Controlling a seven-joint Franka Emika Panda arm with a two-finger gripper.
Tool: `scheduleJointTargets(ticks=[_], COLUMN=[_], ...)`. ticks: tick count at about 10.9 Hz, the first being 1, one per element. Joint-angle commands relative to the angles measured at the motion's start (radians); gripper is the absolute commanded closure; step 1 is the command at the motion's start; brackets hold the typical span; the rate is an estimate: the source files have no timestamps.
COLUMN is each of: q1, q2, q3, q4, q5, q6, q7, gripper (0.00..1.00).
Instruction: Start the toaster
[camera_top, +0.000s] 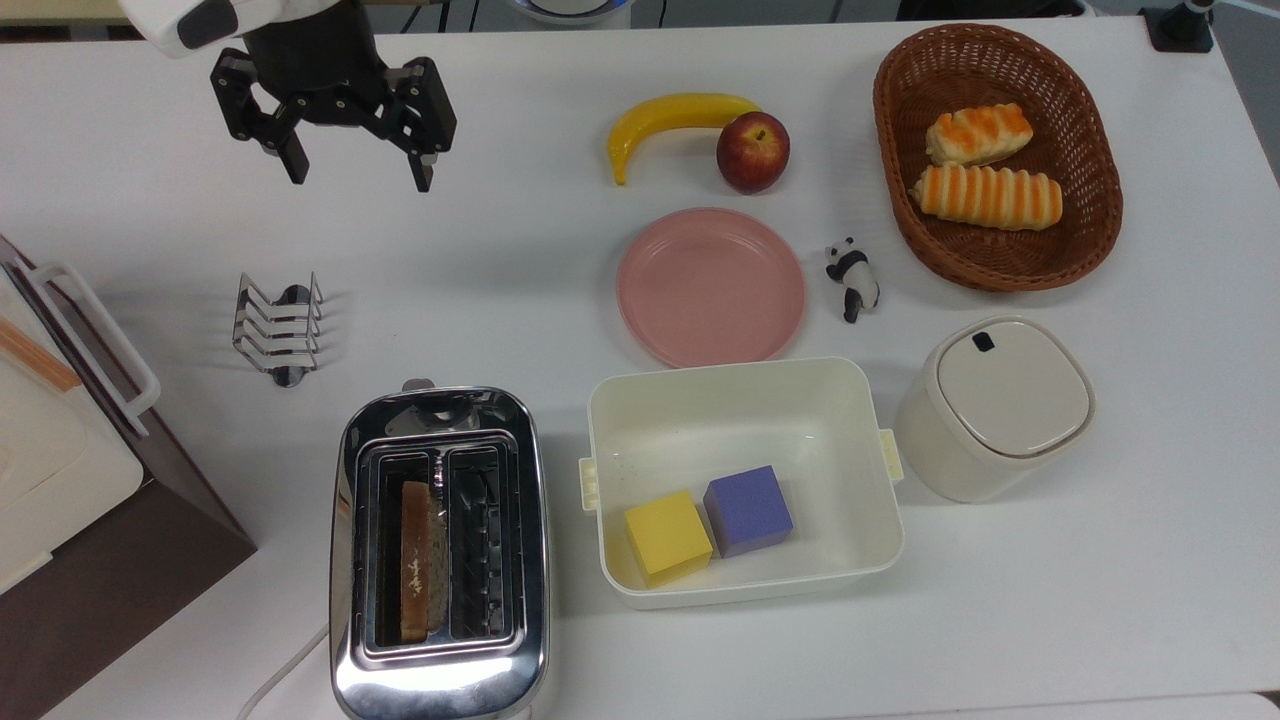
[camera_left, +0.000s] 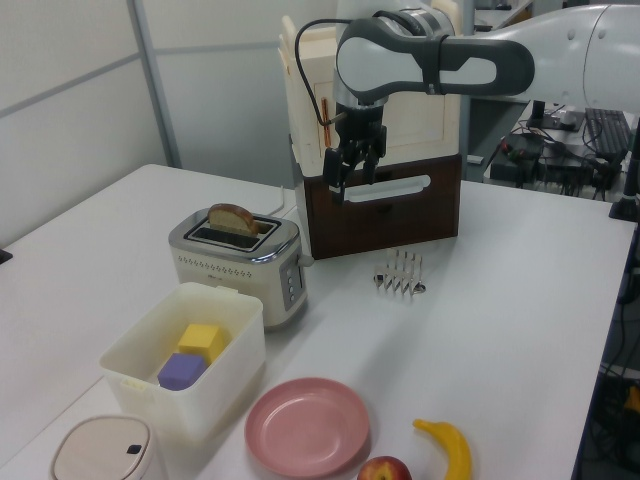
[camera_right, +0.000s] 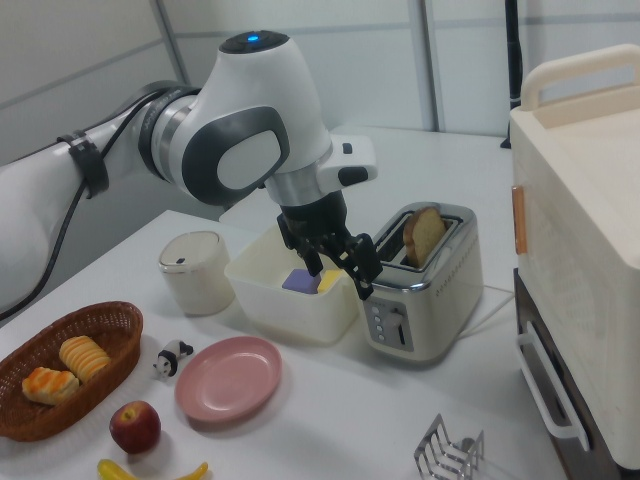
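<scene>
Chrome is gleaming on the toaster (camera_top: 440, 550), which is sitting at the lower left of the top view on a white surface (camera_top: 520, 250), one bread slice (camera_top: 415, 560) standing in its left slot. In the right view the toaster's end panel is facing the camera, with a small lever (camera_right: 398, 327) low on it beside a column of buttons (camera_right: 377, 322). The gripper (camera_top: 355, 170) is hanging at the upper left of the top view, fingers spread and holding nothing, well apart from the toaster and above bare surface. A wire rack (camera_top: 280, 325) is lying between them.

Starting the toaster likely means pushing that lever down. A good approach would be bringing the gripper over the toaster's lever end, clear of the rack, setting one fingertip squarely on the lever's top, then pressing straight down until it latches. An off-centre push risks slipping off or shoving the toaster along the surface.
</scene>
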Motion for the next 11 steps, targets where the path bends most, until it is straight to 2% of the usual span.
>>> scheduleJointTargets(ticks=[1, 11], q1=[0.01, 0.009], q2=[-0.028, -0.018], q3=[-0.006, -0.008], q4=[-0.029, -0.027], q5=[-0.008, 0.002], q6=[-0.017, -0.007], q7=[-0.013, -0.018], gripper=[0.0, 0.0])
